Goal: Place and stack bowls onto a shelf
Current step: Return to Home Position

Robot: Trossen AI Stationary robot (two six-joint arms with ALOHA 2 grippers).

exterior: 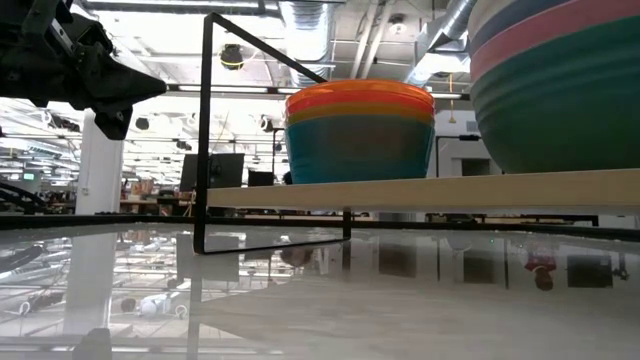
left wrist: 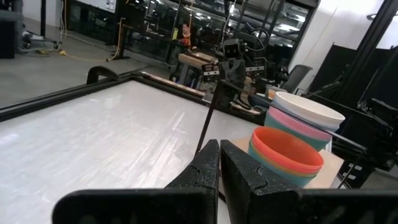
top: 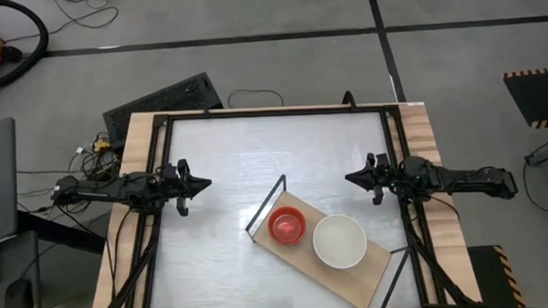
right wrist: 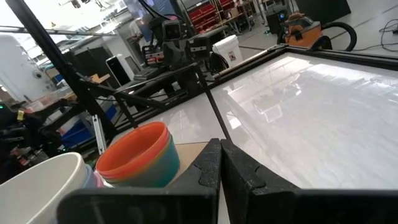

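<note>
On the white tabletop (top: 228,146): a flat light-wood shelf with a thin black frame (top: 373,259) is set askew, its long axis slanting from the table's middle toward the right arm's side.
Orange-topped stack (top: 287,226): an orange plastic bowl is nested uppermost over teal ones, at the shelf's framed end.
White-topped stack (top: 339,240): a white bowl is nested over pink, blue and dark green bowls beside it.
Left gripper (top: 200,184): clenched on nothing, held well apart from the shelf.
Right gripper (top: 352,178): clenched likewise, opposite.
</note>
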